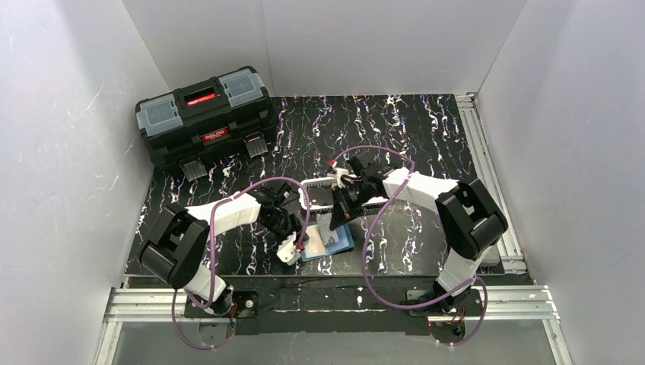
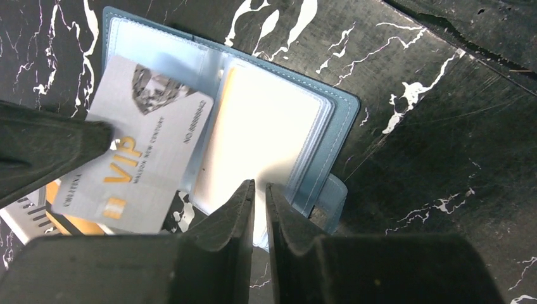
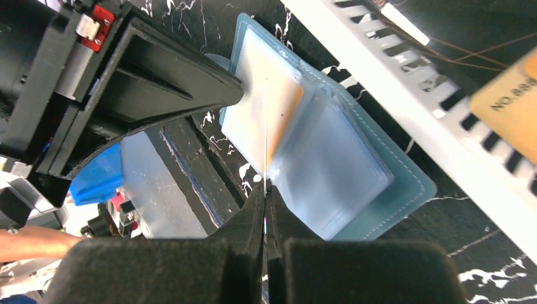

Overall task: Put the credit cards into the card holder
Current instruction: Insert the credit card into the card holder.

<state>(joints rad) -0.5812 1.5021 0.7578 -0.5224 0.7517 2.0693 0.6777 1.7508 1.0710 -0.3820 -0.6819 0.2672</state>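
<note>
The pale card (image 2: 136, 158) is clamped in the closed right gripper (image 3: 266, 187) over the card holder (image 2: 272, 126), which is laid open between the arms. The card's long axis is slanted across one clear page, short edge leading, and should be squared to the sleeve mouth before sliding. The left gripper (image 2: 259, 190) is set at the holder's edge with jaws almost together; whether a sleeve is pinched cannot be told.

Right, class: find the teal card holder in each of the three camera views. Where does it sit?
Top external: card holder low centre of the picture.
Left wrist: card holder lies open across the upper middle.
Right wrist: card holder open, centre to right.
Shared landmark: the black white-veined table under it.
</note>
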